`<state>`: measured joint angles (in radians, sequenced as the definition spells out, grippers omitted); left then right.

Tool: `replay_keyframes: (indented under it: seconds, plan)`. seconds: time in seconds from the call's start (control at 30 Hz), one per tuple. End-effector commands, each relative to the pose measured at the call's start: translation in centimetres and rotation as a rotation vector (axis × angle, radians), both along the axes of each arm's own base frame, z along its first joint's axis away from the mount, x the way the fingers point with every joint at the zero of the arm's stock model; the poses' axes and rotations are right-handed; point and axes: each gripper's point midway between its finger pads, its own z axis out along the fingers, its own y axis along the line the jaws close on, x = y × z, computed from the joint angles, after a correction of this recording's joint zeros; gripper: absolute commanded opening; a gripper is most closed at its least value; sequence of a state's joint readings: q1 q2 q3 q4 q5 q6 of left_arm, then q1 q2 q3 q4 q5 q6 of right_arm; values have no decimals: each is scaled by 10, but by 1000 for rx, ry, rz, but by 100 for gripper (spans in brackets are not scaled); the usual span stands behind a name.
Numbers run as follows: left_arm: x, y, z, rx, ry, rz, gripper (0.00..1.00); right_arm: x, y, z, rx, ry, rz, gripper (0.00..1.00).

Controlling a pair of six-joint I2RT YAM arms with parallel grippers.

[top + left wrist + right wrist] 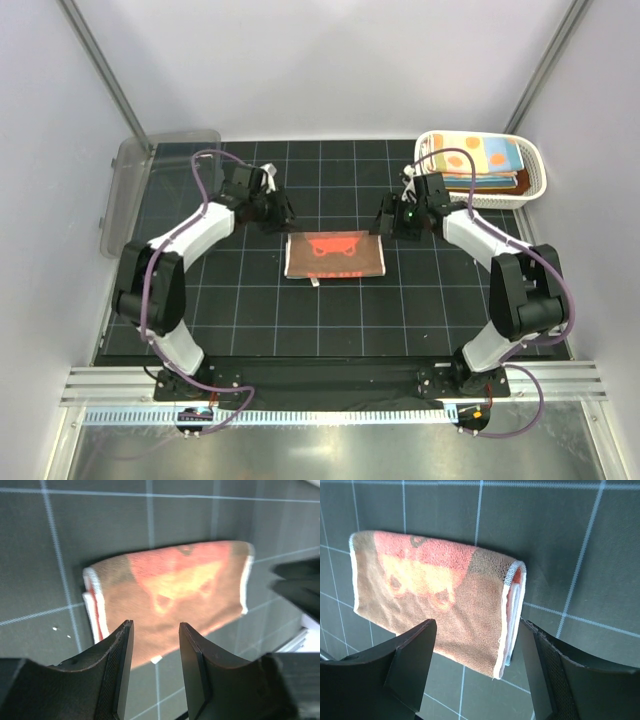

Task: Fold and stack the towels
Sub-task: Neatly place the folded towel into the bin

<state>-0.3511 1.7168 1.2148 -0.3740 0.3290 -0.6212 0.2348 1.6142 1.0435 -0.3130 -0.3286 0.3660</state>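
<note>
Since the folded coral-red-and-brown terry towel (335, 256) looks soft and floppy, pinch its layered edge; beside it, left gripper (156, 629) and right gripper (477, 626) gape empty.

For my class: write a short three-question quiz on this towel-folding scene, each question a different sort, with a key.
1. True or false: the folded red-and-brown towel lies inside the white lattice basket.
2. What pattern shows on the top towel in the basket?
3. The left gripper and right gripper are: A both open, gripping nothing; B both shut on the towel; C one open, one shut.
Key: 1 false, it lies on the black grid mat; 2 polka dots; 3 A.
</note>
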Motion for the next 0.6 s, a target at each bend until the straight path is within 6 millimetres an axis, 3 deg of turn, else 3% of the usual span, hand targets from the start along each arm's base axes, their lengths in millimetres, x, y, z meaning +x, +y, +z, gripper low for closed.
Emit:
replay_keyframes:
  seconds: [0.0, 0.13, 0.27, 0.4, 0.57]
  plan:
    - [-14, -6, 10, -52, -14, -29, 45, -12, 6, -16, 13, 61, 27, 75]
    - [-35, -19, -8, -117, 41, -70, 45, -9, 12, -28, 21, 85, 64, 75]
    - [-55, -18, -34, -83, 88, -72, 44, -15, 13, -45, -10, 105, 99, 72]
    - [-63, -14, -49, -52, 113, -65, 43, -28, 21, -61, -9, 126, 121, 65]
    - [-65, -10, -52, -31, 118, -58, 43, -44, 26, -73, -22, 145, 119, 59]
